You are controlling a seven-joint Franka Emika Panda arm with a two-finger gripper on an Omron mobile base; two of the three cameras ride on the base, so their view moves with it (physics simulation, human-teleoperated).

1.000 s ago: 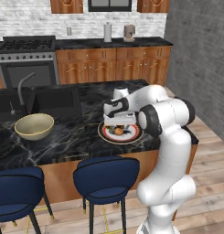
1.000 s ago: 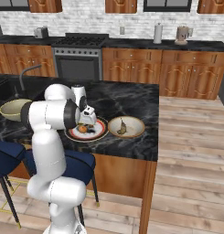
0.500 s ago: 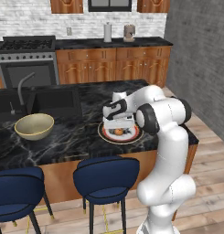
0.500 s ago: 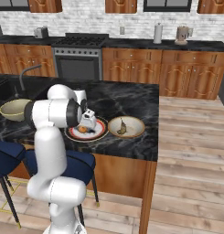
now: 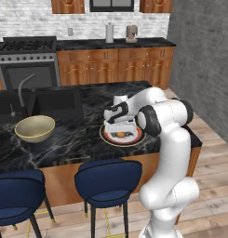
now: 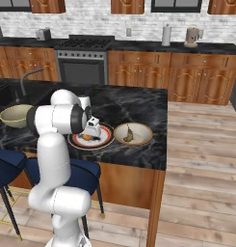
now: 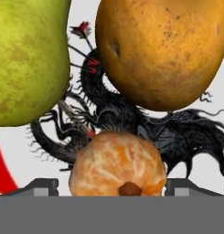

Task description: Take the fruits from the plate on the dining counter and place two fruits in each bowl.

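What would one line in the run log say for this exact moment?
phase: grasping | gripper: down on plate, fingertips flank peeled orange fruit | shallow bowl: one brownish fruit | deep bowl: contents unclear

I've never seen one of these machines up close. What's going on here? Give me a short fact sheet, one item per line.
Place: simulated kitchen, dining counter of black marble
Gripper: low over the plate, a finger tip either side of a small orange fruit; grip not clear
Also on plate: yellow-green fruit, large orange-brown fruit
Shallow bowl: right of the plate in the right base view, holds a brownish elongated fruit
Deep cream bowl: farther along the counter; contents can't be seen
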